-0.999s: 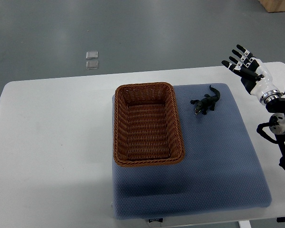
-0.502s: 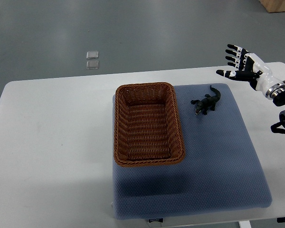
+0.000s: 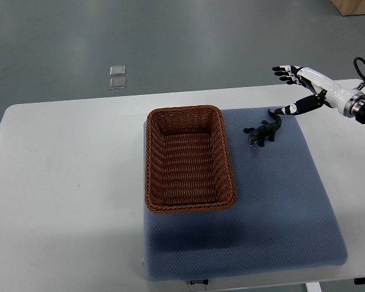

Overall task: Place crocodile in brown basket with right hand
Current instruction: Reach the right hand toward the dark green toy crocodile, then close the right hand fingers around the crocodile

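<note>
Dark green crocodile [image 3: 264, 130] lies on the blue mat [image 3: 280, 201], at 2 o'clock from the brown basket [image 3: 189, 110], close but apart. Right robot hand [image 3: 303, 83] hovers at 1 o'clock from the crocodile, near its tail, fingers spread, holding nothing. Mat and basket sit on the white tabletop [image 3: 67, 182].

right arm [image 3: 360, 104] cut by right edge, mat label [image 3: 198, 281] unreadable

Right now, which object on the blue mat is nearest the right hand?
The dark green toy crocodile, beside the right hand; the brown wicker basket lies farther left.
</note>
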Available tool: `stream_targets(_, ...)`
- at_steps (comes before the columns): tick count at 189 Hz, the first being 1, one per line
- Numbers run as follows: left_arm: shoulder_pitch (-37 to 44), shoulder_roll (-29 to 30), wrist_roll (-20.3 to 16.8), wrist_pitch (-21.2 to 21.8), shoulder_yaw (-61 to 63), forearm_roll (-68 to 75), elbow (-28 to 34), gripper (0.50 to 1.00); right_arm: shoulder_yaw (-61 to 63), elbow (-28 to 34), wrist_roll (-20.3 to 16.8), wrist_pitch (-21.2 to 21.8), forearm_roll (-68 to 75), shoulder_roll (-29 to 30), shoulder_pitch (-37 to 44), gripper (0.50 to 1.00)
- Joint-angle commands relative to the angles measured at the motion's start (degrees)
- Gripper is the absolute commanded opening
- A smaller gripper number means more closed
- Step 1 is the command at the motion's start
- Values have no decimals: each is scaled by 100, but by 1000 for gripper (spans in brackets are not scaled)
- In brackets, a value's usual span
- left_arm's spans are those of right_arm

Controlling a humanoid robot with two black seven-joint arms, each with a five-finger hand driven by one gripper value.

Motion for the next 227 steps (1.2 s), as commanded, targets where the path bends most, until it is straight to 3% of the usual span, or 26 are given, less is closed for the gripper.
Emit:
stream_targets(1,0,0,0,0,0,4,0,1000,-291,25,20,-20,-400,-50,128,928)
stream_targets(108,0,0,0,0,0,4,0,1000,-2189,69,29,-942,-1499,-103,761,919)
stream_targets(227,0,0,0,0,0,-5,0,1000,-2761,-63,-6,-1197,-2044,82,989,905)
